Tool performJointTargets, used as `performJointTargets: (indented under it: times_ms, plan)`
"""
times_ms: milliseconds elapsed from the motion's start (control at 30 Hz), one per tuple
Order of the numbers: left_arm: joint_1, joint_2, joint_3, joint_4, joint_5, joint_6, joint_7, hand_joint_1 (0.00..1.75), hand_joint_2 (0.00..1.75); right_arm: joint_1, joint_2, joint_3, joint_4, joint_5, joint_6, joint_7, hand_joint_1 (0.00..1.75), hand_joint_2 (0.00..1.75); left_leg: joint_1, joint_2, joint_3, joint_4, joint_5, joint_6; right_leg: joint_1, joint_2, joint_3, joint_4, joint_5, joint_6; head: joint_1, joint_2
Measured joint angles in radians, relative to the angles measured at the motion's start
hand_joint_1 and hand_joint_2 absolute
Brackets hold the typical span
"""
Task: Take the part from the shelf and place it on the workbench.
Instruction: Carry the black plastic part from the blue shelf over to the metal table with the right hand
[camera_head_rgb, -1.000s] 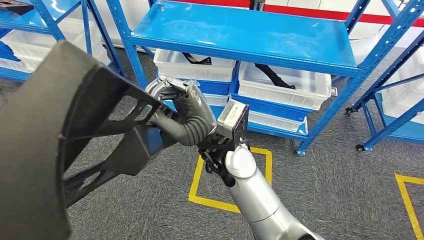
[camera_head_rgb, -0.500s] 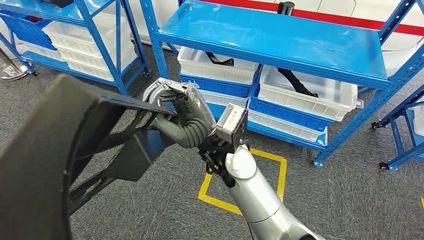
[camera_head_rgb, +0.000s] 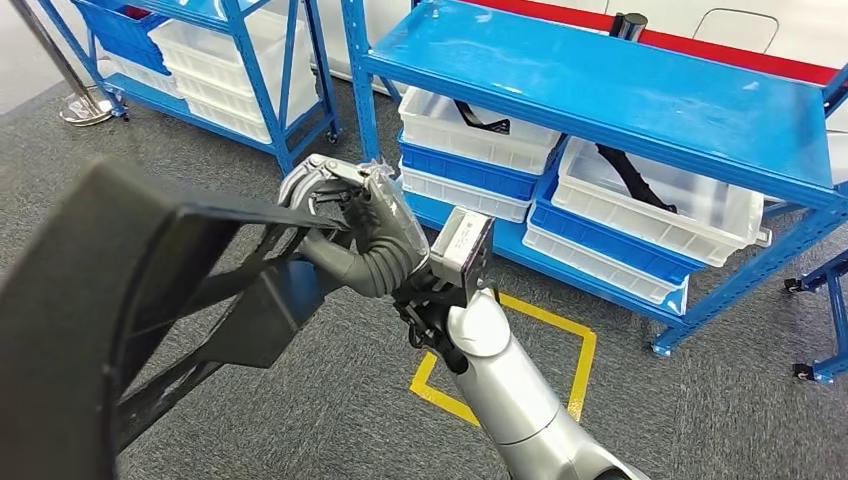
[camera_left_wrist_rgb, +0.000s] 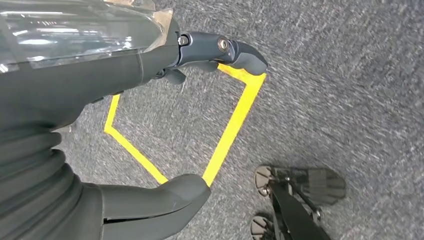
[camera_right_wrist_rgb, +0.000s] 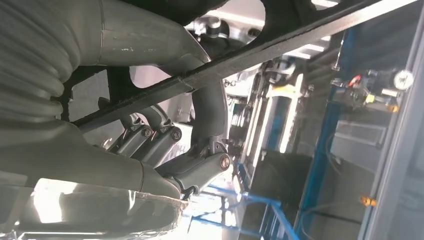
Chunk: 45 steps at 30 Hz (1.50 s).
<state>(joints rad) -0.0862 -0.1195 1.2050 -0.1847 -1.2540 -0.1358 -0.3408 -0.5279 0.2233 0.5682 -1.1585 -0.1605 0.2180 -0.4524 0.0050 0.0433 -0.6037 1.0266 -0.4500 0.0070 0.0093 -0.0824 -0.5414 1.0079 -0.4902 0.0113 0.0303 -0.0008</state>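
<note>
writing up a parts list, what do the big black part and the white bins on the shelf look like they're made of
The black part held by the right hand looks like moulded plastic, matt, with thin ribs and open cut-outs; metal cannot be ruled out. The white bins look like slightly translucent plastic with a smooth sheen.

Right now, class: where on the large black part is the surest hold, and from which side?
Probably the thin ribbed strut at the black part's narrow end, approached from the robot's right: fingers can wrap it, as the right hand does, whereas the broad curved panel offers no such edge.
</note>
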Motion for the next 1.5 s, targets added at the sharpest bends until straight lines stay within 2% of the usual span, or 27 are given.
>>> performJointTargets:
  times_ms: [33, 100, 167, 200, 233, 267, 300, 367, 400, 467, 533, 600, 667, 733, 800, 867, 933, 1000, 1067, 1133, 1200, 1267, 1300, 1333, 1367, 1433, 1500]
  plan:
    - [0.000, 0.000, 0.000, 0.000, 0.001, 0.004, 0.002, 0.00, 1.75, 0.000, 0.001, 0.000, 0.000, 0.000, 0.000, 0.000, 1.75, 1.75, 0.001, -0.007, -0.001, -0.002, 0.003, 0.007, -0.001, -0.001, -0.003, 0.002, -0.002, 0.005, 0.000, 0.000]
    - [0.000, -0.001, 0.000, 0.000, 0.002, 0.012, 0.008, 0.00, 1.75, -0.001, 0.002, 0.001, -0.001, 0.000, 0.000, 0.000, 1.75, 1.75, 0.004, -0.021, -0.003, -0.008, 0.011, 0.021, -0.005, 0.025, -0.021, 0.038, -0.026, 0.010, 0.000, 0.000]
    - [-0.001, -0.001, 0.000, 0.000, 0.002, 0.021, 0.016, 0.00, 1.75, 0.000, -0.001, 0.002, -0.001, 0.001, -0.001, 0.000, 1.75, 1.75, 0.006, -0.037, -0.007, -0.010, 0.017, 0.031, -0.009, 0.063, -0.073, 0.152, -0.080, 0.006, 0.001, 0.000]
    - [-0.001, 0.000, 0.000, 0.000, 0.002, 0.025, 0.020, 0.00, 1.75, 0.001, -0.004, 0.002, 0.000, 0.001, -0.002, 0.000, 1.75, 1.75, 0.005, -0.047, -0.010, -0.010, 0.019, 0.034, -0.009, 0.072, -0.106, 0.223, -0.107, 0.005, 0.001, 0.000]
    - [-0.001, 0.000, 0.000, 0.000, 0.002, 0.027, 0.025, 0.00, 1.75, 0.002, -0.007, 0.002, 0.000, 0.001, -0.004, 0.000, 1.75, 1.75, 0.005, -0.057, -0.013, -0.010, 0.020, 0.036, -0.010, 0.076, -0.132, 0.277, -0.124, 0.006, 0.001, 0.000]
    - [-0.001, -0.001, 0.001, 0.000, 0.003, 0.030, 0.028, 0.00, 1.75, 0.003, -0.009, 0.002, 0.001, 0.001, -0.005, 0.000, 1.75, 1.75, 0.004, -0.068, -0.016, -0.010, 0.022, 0.036, -0.010, 0.077, -0.141, 0.295, -0.125, 0.011, 0.001, 0.000]
    - [0.000, -0.001, 0.001, 0.000, 0.003, 0.033, 0.032, 0.00, 1.75, 0.003, -0.010, 0.002, 0.001, 0.002, -0.006, 0.000, 1.75, 1.75, 0.004, -0.080, -0.017, -0.010, 0.024, 0.036, -0.010, 0.079, -0.130, 0.273, -0.110, 0.018, 0.001, 0.000]
    - [0.000, -0.002, 0.002, 0.000, 0.004, 0.038, 0.039, 0.00, 1.75, 0.002, -0.011, 0.003, 0.001, 0.004, -0.008, 0.001, 1.75, 1.75, 0.005, -0.102, -0.017, -0.009, 0.027, 0.032, -0.013, 0.098, -0.064, 0.138, -0.054, 0.031, 0.001, 0.000]
    - [0.000, -0.002, 0.002, 0.000, 0.004, 0.040, 0.043, 0.00, 1.75, 0.001, -0.011, 0.004, 0.001, 0.006, -0.009, 0.001, 1.75, 1.75, 0.003, -0.111, -0.018, -0.008, 0.028, 0.029, -0.015, 0.112, -0.032, 0.072, -0.031, 0.032, 0.001, 0.000]
    - [0.000, -0.002, 0.002, 0.000, 0.005, 0.042, 0.048, 0.00, 1.75, 0.000, -0.011, 0.006, 0.001, 0.010, -0.010, 0.002, 1.75, 1.75, 0.001, -0.126, -0.024, -0.007, 0.034, 0.018, -0.014, 0.129, -0.002, 0.008, -0.009, 0.023, 0.001, 0.000]
    - [0.002, -0.002, 0.002, 0.000, 0.007, 0.043, 0.051, 0.00, 1.75, 0.000, -0.009, 0.006, 0.001, 0.012, -0.010, 0.003, 1.75, 1.75, 0.004, -0.136, -0.031, -0.009, 0.040, 0.005, -0.013, 0.117, -0.001, 0.004, -0.002, 0.009, 0.001, 0.000]
    - [0.003, -0.003, 0.002, 0.000, 0.007, 0.045, 0.052, 0.00, 1.75, -0.001, -0.005, 0.006, 0.000, 0.012, -0.010, 0.003, 1.75, 1.75, 0.004, -0.115, -0.043, 0.014, 0.022, -0.005, -0.018, 0.102, 0.001, -0.003, 0.006, -0.006, 0.000, 0.000]
    - [0.002, -0.004, 0.002, 0.000, 0.008, 0.047, 0.053, 0.00, 1.75, -0.002, -0.002, 0.006, 0.000, 0.012, -0.010, 0.003, 1.75, 1.75, 0.005, -0.075, -0.087, 0.112, -0.037, -0.014, -0.020, 0.084, 0.001, -0.007, 0.009, -0.017, -0.001, 0.000]
    - [0.002, -0.005, 0.002, 0.000, 0.008, 0.048, 0.053, 0.00, 1.75, -0.001, -0.002, 0.006, 0.001, 0.012, -0.010, 0.003, 1.75, 1.75, 0.009, -0.056, -0.140, 0.234, -0.093, -0.021, -0.016, 0.066, -0.001, -0.007, 0.008, -0.020, -0.002, 0.000]
    - [0.002, -0.006, 0.002, 0.000, 0.008, 0.048, 0.054, 0.00, 1.75, 0.000, -0.002, 0.006, 0.001, 0.012, -0.011, 0.003, 1.75, 1.75, 0.013, -0.051, -0.159, 0.282, -0.103, -0.026, -0.014, 0.050, -0.002, -0.006, 0.008, -0.020, -0.002, 0.000]
    - [0.003, -0.006, 0.003, 0.000, 0.008, 0.048, 0.054, 0.00, 1.75, 0.000, -0.002, 0.006, 0.001, 0.012, -0.011, 0.003, 1.75, 1.75, 0.017, -0.042, -0.115, 0.211, -0.061, -0.029, -0.014, 0.033, -0.001, -0.006, 0.008, -0.020, -0.002, 0.000]
    - [0.002, -0.006, 0.003, 0.000, 0.008, 0.049, 0.054, 0.00, 1.75, -0.001, -0.001, 0.006, 0.001, 0.012, -0.011, 0.003, 1.75, 1.75, 0.018, -0.011, -0.037, 0.071, -0.011, -0.028, -0.009, 0.018, 0.000, -0.004, 0.006, -0.016, -0.001, 0.000]
    - [0.001, -0.007, 0.003, 0.000, 0.008, 0.049, 0.054, 0.00, 1.75, -0.004, 0.000, 0.007, 0.000, 0.013, -0.011, 0.003, 1.75, 1.75, 0.011, 0.007, -0.001, -0.001, 0.005, -0.018, -0.001, 0.007, -0.001, -0.004, 0.003, -0.008, 0.002, 0.000]
    - [0.000, -0.007, 0.003, 0.000, 0.008, 0.049, 0.054, 0.00, 1.75, -0.005, 0.000, 0.008, 0.000, 0.013, -0.011, 0.003, 1.75, 1.75, 0.005, -0.007, -0.004, -0.005, 0.006, -0.004, 0.001, -0.006, -0.001, -0.005, 0.003, 0.000, 0.004, 0.000]
    - [0.001, -0.007, 0.003, 0.000, 0.008, 0.049, 0.054, 0.00, 1.75, -0.006, 0.001, 0.008, 0.000, 0.012, -0.011, 0.003, 1.75, 1.75, 0.007, -0.022, -0.004, -0.011, 0.013, 0.011, -0.004, 0.008, -0.011, 0.015, -0.011, 0.007, 0.004, 0.000]
    - [-0.001, -0.006, 0.003, 0.000, 0.008, 0.050, 0.055, 0.00, 1.75, -0.006, -0.001, 0.008, 0.000, 0.013, -0.011, 0.003, 1.75, 1.75, 0.010, -0.037, -0.005, -0.015, 0.019, 0.024, -0.009, 0.049, -0.057, 0.110, -0.059, 0.006, 0.004, 0.000]
    - [-0.002, -0.006, 0.003, 0.000, 0.008, 0.051, 0.056, 0.00, 1.75, -0.003, -0.007, 0.008, 0.001, 0.014, -0.011, 0.003, 1.75, 1.75, 0.009, -0.057, -0.010, -0.015, 0.022, 0.030, -0.010, 0.073, -0.124, 0.251, -0.111, 0.002, 0.005, 0.000]
    - [-0.001, -0.006, 0.003, 0.000, 0.008, 0.051, 0.057, 0.00, 1.75, -0.002, -0.010, 0.008, 0.002, 0.014, -0.011, 0.003, 1.75, 1.75, 0.009, -0.068, -0.012, -0.015, 0.023, 0.031, -0.010, 0.076, -0.144, 0.291, -0.121, 0.005, 0.005, 0.000]
    - [-0.001, -0.006, 0.003, 0.000, 0.008, 0.052, 0.059, 0.00, 1.75, -0.001, -0.011, 0.009, 0.002, 0.014, -0.011, 0.004, 1.75, 1.75, 0.009, -0.080, -0.013, -0.014, 0.024, 0.031, -0.011, 0.078, -0.147, 0.293, -0.116, 0.011, 0.005, 0.000]
    - [0.000, -0.006, 0.003, 0.000, 0.010, 0.054, 0.060, 0.00, 1.75, 0.000, -0.011, 0.009, 0.002, 0.015, -0.010, 0.004, 1.75, 1.75, 0.009, -0.092, -0.013, -0.014, 0.025, 0.030, -0.012, 0.080, -0.128, 0.253, -0.094, 0.019, 0.005, 0.000]
    - [0.000, -0.006, 0.006, 0.000, 0.019, 0.059, 0.062, 0.00, 1.75, 0.000, -0.008, 0.012, 0.002, 0.019, -0.009, 0.004, 1.75, 1.75, 0.007, -0.115, -0.012, -0.012, 0.027, 0.025, -0.018, 0.103, -0.057, 0.106, -0.037, 0.032, 0.005, 0.000]
    - [0.000, -0.006, 0.015, 0.000, 0.034, 0.068, 0.069, 0.00, 1.75, 0.002, 0.000, 0.021, 0.002, 0.029, -0.008, 0.004, 1.75, 1.75, 0.005, -0.131, -0.017, -0.010, 0.029, 0.015, -0.020, 0.123, -0.014, 0.015, -0.005, 0.028, 0.004, 0.000]
